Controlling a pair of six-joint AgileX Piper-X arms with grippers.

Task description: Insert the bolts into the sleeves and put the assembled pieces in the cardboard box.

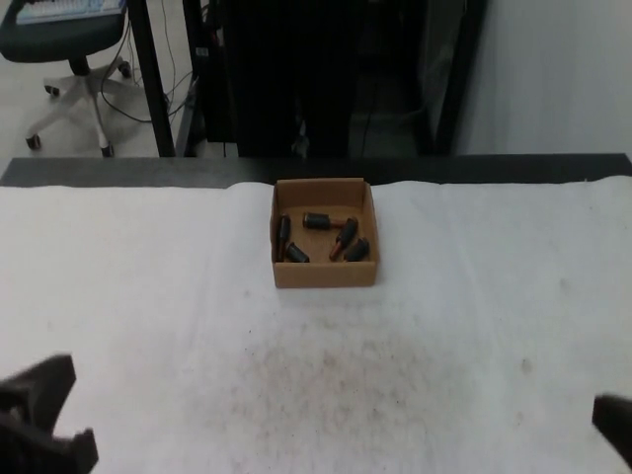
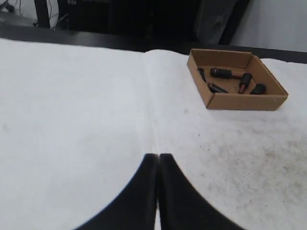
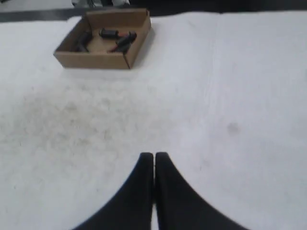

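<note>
An open, shallow, brown cardboard box (image 1: pixel 325 273) sits flat near the far edge of the white surface (image 1: pixel 148 296), about midway between its left and right edges. Five short dark assembled pieces (image 1: pixel 316 220) lie scattered on its floor at differing angles, some showing a reddish end.

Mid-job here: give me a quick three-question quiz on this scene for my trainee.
1. True or false: the left end effector is shut.
2. How many pieces lie in the box?
3. The right end effector holds: A) a bolt, B) a sleeve, C) nothing.
Key: 1 true; 2 five; 3 C.
</note>
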